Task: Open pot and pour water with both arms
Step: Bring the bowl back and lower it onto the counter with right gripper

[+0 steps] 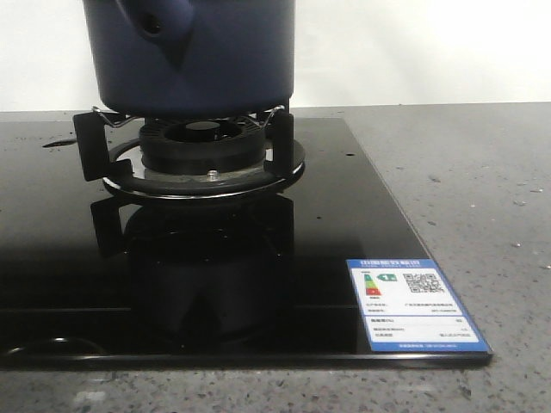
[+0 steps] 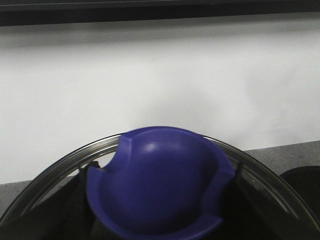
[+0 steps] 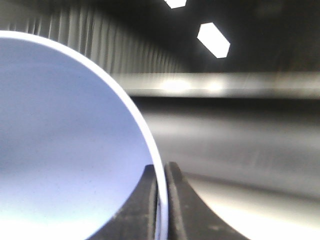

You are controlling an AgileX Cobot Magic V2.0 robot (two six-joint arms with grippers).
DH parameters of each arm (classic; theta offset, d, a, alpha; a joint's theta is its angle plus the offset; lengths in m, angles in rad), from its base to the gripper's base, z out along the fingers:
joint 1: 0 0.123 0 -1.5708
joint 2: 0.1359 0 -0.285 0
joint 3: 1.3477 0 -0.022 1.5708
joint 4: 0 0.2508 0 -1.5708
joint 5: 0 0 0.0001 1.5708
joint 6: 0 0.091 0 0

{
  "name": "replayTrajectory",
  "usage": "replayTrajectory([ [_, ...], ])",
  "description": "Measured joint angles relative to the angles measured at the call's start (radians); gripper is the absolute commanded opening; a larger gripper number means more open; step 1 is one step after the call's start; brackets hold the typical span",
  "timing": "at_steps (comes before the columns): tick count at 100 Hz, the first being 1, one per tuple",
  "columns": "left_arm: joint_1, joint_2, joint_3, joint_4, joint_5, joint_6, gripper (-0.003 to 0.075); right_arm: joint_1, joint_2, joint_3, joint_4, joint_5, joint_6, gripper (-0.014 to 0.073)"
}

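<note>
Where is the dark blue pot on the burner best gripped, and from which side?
Probably the stubby hollow knob on the front-left wall of the pot, approached from the robot's left: the straight sides look too wide for jaws, while the knob sticks out.

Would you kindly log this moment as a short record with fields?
pot: sits on the burner stand of the black stove top
lid: glass, metal rim, blue knob
left gripper: at the knob; grip unclear
right gripper: fingers pinch the rim of the pale bowl
sticker: on the stove top's near right corner
</note>
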Motion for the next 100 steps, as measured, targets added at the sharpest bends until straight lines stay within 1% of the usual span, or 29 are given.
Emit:
replayTrajectory([
  [9,0.0,0.0,0.0,-0.022,0.012,0.0,0.0351,-0.002,-0.033,-0.005,0.033,0.146,0.0,-0.0053],
  [18,0.0,0.0,0.0,-0.069,0.022,0.019,0.0351,-0.028,-0.081,-0.025,0.069,0.305,0.0,-0.0052],
  [31,0.0,0.0,0.0,-0.215,0.05,0.133,0.0351,-0.102,-0.169,-0.084,0.112,0.623,0.0,-0.0051],
  [43,0.0,0.0,0.0,-0.385,0.085,0.263,0.0351,-0.213,-0.237,-0.169,0.147,0.974,0.0,-0.0051],
  [58,0.0,0.0,0.0,-0.553,0.159,0.396,0.0351,-0.413,-0.27,-0.274,0.167,1.446,0.022,-0.0051],
  [65,0.0,0.0,0.0,-0.605,0.194,0.443,0.0351,-0.506,-0.27,-0.289,0.168,1.622,0.046,-0.0051],
  [72,-0.002,0.0,0.0,-0.646,0.214,0.48,0.0351,-0.585,-0.27,-0.289,0.162,1.766,0.058,-0.0051],
  [77,-0.012,0.0,0.0,-0.665,0.217,0.503,0.0351,-0.63,-0.268,-0.277,0.162,1.831,0.064,-0.0051],
  [84,-0.035,0.0,0.0,-0.685,0.217,0.529,0.0351,-0.681,-0.267,-0.244,0.162,1.874,0.07,-0.0051],
  [90,-0.061,0.002,0.0,-0.697,0.217,0.548,0.0351,-0.715,-0.264,-0.209,0.16,1.886,0.076,-0.0051],
  [100,-0.104,0.015,0.0,-0.702,0.217,0.567,0.0351,-0.74,-0.249,-0.139,0.158,1.886,0.08,-0.0051],
])
